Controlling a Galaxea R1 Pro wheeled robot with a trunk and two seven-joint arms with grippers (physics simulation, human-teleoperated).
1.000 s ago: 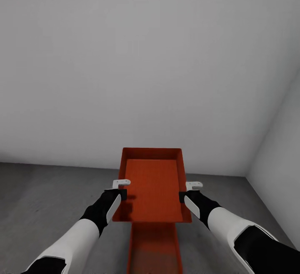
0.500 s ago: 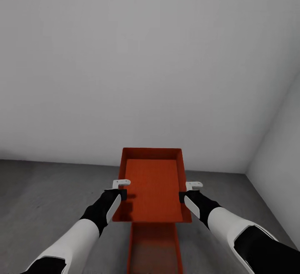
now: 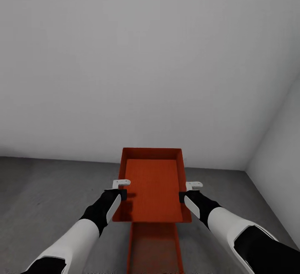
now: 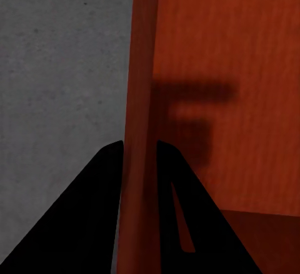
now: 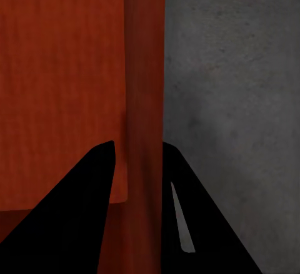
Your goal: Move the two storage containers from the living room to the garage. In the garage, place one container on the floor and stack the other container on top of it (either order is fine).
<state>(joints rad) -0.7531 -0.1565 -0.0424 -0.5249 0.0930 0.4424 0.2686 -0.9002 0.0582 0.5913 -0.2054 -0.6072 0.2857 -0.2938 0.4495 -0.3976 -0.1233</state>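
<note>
Both grippers, left (image 3: 121,187) and right (image 3: 191,190), stay clamped on the raised container (image 3: 152,184), unmoved above the second container (image 3: 154,249); stacking pending

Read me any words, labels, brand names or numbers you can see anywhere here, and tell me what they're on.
None. The held container, the container below it, the floor, the wall, the left hand and the right hand all show plain, unmarked surfaces.

both arms reach forward, left gripper (image 3: 121,187) and right gripper (image 3: 191,188) clamped
</note>
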